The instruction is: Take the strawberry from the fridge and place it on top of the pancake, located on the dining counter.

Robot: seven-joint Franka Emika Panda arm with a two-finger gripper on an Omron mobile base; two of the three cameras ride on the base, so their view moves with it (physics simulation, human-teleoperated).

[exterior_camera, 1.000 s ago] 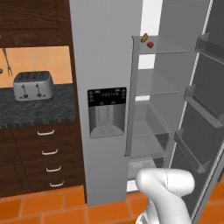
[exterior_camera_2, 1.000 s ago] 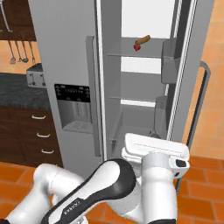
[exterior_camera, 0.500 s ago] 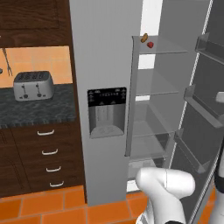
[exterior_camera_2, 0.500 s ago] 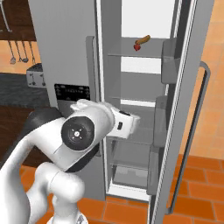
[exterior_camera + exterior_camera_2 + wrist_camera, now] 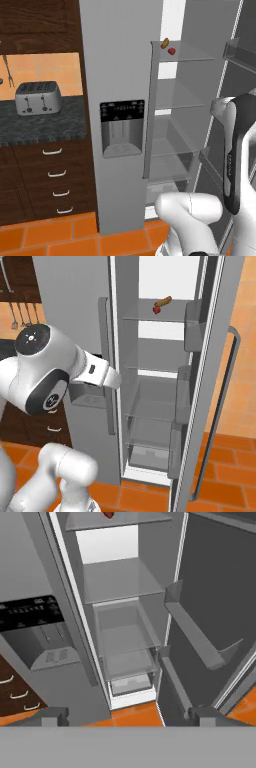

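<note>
The strawberry (image 5: 171,51) is a tiny red fruit on the top glass shelf of the open fridge (image 5: 120,75), next to a small orange-brown oblong item (image 5: 164,43). The right base view shows the strawberry (image 5: 156,310) high in the fridge (image 5: 75,296) compartment. In the hand view the strawberry (image 5: 108,514) sits at the very top edge. My gripper (image 5: 130,714) is open, its tips wide apart with nothing between them, well below and back from the strawberry, facing the lower shelves. The pancake and the dining counter are out of view.
The right fridge door (image 5: 215,356) stands open with bins (image 5: 195,632) jutting inward. The left door carries a black dispenser panel (image 5: 122,127). A toaster (image 5: 37,97) sits on the black wall counter (image 5: 45,125) to the left, with drawers below.
The arm has swung up from low in front of the base and now points into the open fridge. Fridge and strawberry have not moved.
</note>
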